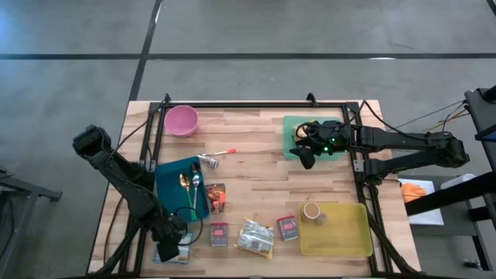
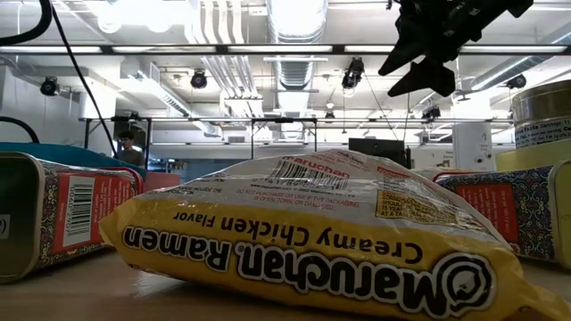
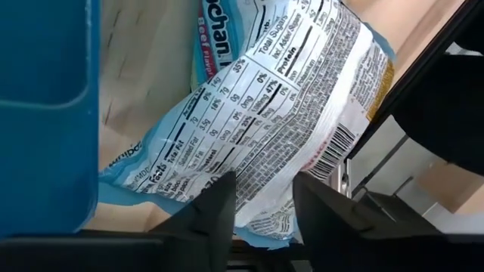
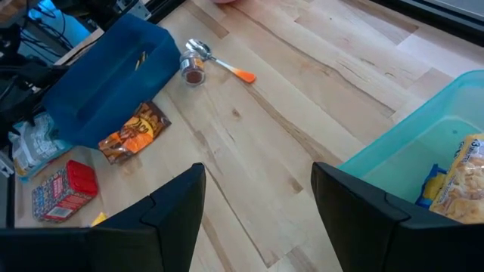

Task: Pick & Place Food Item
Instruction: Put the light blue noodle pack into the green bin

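Left wrist view: we see our left end effector (image 3: 261, 198) closing on the light, crinkly blue ramen packet (image 3: 265, 113) at its edge beside the blue tray (image 3: 45, 113); farther off, our right end effector (image 1: 308, 147) hangs open.

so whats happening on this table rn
The left gripper is at the table's front-left corner, its fingers either side of a light-blue ramen packet beside the blue tray; it has not gripped it yet. The right gripper hovers open over the green bin, which holds a yellow snack pack. A yellow ramen packet and small tins lie along the front.
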`<action>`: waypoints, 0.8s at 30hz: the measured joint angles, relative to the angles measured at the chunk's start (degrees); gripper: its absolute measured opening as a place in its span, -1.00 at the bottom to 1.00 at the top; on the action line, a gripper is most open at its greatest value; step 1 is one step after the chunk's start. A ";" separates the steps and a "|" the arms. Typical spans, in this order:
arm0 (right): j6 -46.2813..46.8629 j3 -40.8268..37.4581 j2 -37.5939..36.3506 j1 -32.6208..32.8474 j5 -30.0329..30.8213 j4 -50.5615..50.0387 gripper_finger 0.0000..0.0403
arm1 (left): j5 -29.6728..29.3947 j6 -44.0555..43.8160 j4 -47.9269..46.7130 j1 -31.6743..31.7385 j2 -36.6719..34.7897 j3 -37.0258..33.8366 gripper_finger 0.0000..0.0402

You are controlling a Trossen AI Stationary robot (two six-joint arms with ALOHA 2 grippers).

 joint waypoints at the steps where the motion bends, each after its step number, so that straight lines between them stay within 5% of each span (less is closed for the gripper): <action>1: 0.01 0.00 0.00 0.00 0.00 -0.01 0.17 | 0.00 0.14 -0.04 0.00 0.00 0.00 -0.37; 13: 0.25 0.00 0.00 0.01 0.00 0.00 0.17 | -0.11 1.44 -2.84 0.00 0.00 0.02 -0.45; 19: 0.25 0.00 0.00 0.00 -0.01 0.00 0.17 | 0.86 3.93 -2.76 0.00 0.00 0.95 -0.90; 24: 0.25 0.00 0.00 0.00 0.01 0.00 0.17 | 1.10 4.94 -2.55 0.00 0.00 1.25 -0.98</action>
